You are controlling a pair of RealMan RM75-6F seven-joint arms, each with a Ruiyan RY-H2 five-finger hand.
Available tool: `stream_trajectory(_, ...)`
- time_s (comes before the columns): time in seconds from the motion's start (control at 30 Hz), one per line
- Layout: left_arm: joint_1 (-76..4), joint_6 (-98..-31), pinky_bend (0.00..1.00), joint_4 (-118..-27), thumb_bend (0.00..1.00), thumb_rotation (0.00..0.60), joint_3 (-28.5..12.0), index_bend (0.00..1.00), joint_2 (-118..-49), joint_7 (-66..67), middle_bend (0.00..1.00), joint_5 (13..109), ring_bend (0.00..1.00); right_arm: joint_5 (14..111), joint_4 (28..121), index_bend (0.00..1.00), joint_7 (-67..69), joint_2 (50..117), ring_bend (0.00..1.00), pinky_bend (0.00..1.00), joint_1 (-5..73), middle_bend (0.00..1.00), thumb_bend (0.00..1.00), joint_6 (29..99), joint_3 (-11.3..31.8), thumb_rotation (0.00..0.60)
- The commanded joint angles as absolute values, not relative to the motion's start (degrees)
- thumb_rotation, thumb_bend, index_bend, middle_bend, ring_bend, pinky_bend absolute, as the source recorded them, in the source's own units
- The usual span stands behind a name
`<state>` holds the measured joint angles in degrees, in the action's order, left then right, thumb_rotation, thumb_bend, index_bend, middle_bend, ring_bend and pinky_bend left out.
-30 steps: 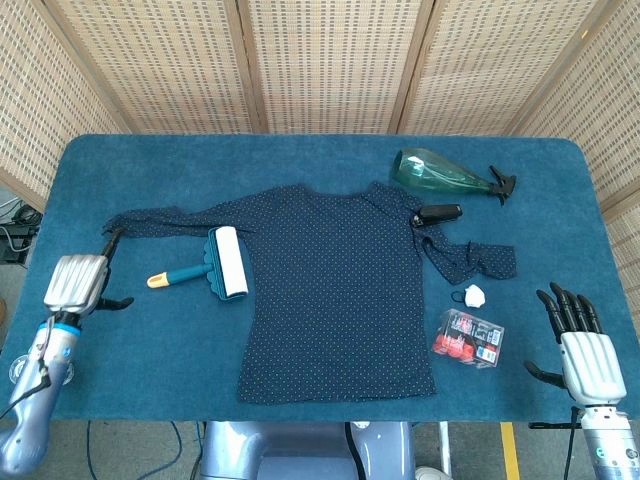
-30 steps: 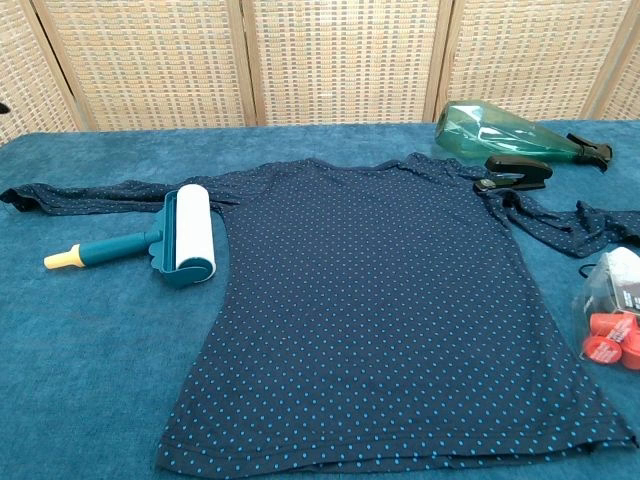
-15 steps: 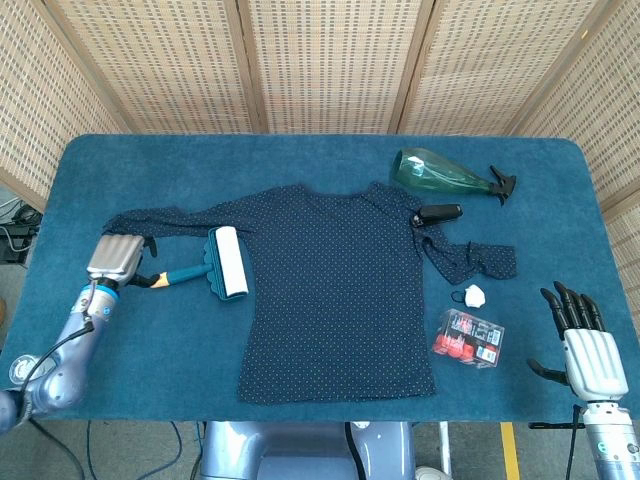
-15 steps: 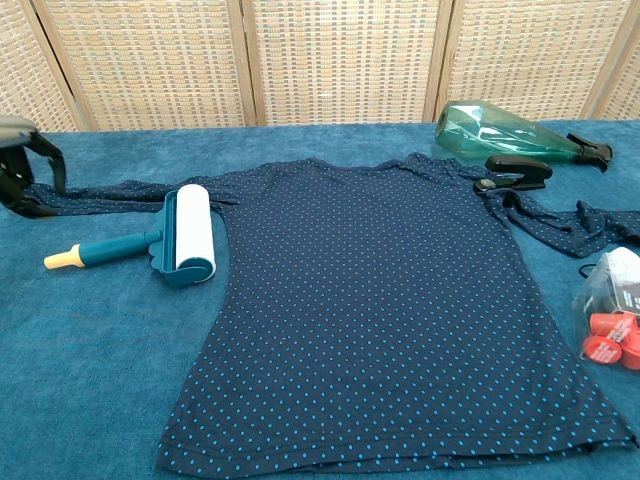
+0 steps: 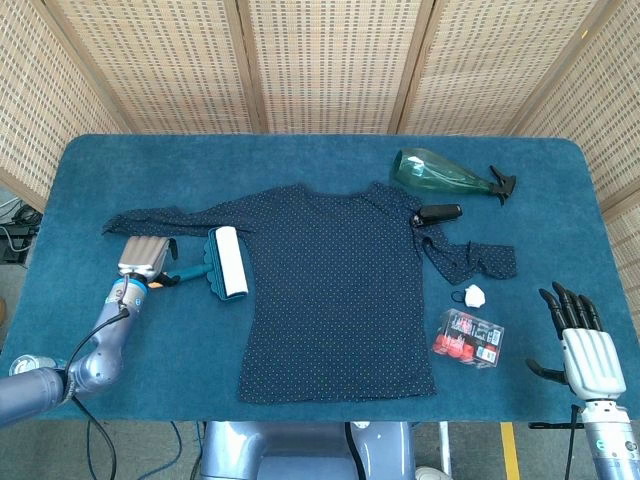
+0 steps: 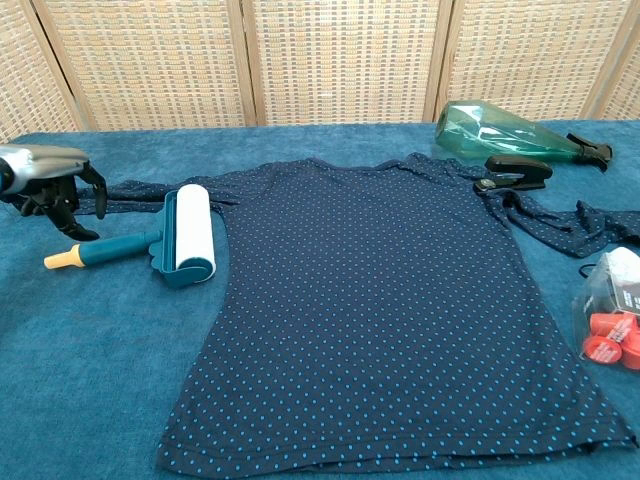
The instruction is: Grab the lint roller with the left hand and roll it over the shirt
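A: where's the lint roller (image 6: 183,237) sitting?

B: flat on the table (image 5: 320,150), white drum touching the left edge of the shirt (image 5: 335,290), yellow-tipped handle pointing left.

A: and your left hand (image 6: 45,182)?

B: I've got it hovering over the handle end, fingers curled down, nothing in them. My right hand (image 5: 580,340) is at the near right corner, fingers spread, holding nothing.
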<state>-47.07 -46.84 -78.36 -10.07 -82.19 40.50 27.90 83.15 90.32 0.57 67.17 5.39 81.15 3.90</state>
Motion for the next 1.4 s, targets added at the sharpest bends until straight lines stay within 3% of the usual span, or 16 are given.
stream_trajectory(0.03, -48.28, -46.65, 0.67, -76.67, 0.29, 0.6, -9.08, 0.43, -83.67, 41.33, 0.91, 26.31, 0.75, 82.97, 90.09, 0.0, 0.75, 67.2, 0.0, 0.0, 5.47, 0.0, 0.05, 80.93, 3.96, 0.6)
stream_trajectory(0.57, -50.41, -45.96, 0.67, -70.46, 0.29, 0.6, -6.16, 0.46, -88.78, 41.24, 0.91, 23.63, 0.75, 82.87, 89.87, 0.0, 1.51, 67.16, 0.0, 0.0, 5.46, 0.0, 0.05, 80.99, 4.02, 0.6)
stream_trajectory(0.63, -50.43, -45.92, 0.67, -70.08, 0.34, 0.6, -5.92, 0.48, -89.03, 41.17, 0.91, 23.71, 0.75, 83.0, 89.95, 0.0, 1.6, 67.11, 0.0, 0.0, 5.46, 0.0, 0.05, 81.06, 3.99, 0.6)
stream_trajectory(0.77, -50.42, -46.3, 0.67, -69.22, 0.63, 0.6, -5.45, 0.66, -89.75, 41.06, 0.91, 24.16, 0.76, 83.21, 90.08, 0.0, 1.62, 67.06, 0.0, 0.0, 5.4, 0.0, 0.05, 81.31, 3.97, 0.6)
stream_trajectory(0.83, -50.35, -46.81, 0.67, -68.85, 0.65, 0.6, -5.35, 0.74, -90.19, 40.87, 0.92, 24.61, 0.76, 83.28, 90.11, 0.0, 1.7, 67.03, 0.0, 0.0, 5.35, 0.0, 0.05, 81.46, 3.98, 0.6)
stream_trajectory(0.9, -50.31, -47.29, 0.67, -68.8, 0.65, 0.6, -5.22, 0.8, -90.32, 40.38, 0.92, 26.54, 0.76, 83.4, 90.13, 0.0, 1.77, 67.01, 0.0, 0.0, 5.32, 0.0, 0.05, 81.63, 4.0, 0.6)
stream_trajectory(1.13, -50.79, -47.93, 0.67, -71.39, 0.55, 0.6, -5.11, 0.84, -86.92, 38.19, 0.92, 36.22, 0.76, 83.34, 90.13, 0.0, 2.13, 66.81, 0.0, 0.0, 5.24, 0.0, 0.05, 81.84, 4.11, 0.6)
stream_trajectory(1.4, -54.33, -43.6, 0.67, -78.11, 0.52, 0.6, -5.14, 0.85, -80.37, 40.81, 0.92, 35.72, 0.76, 82.79, 89.95, 0.0, 2.43, 66.7, 0.0, 0.0, 5.27, 0.0, 0.05, 81.65, 4.37, 0.6)
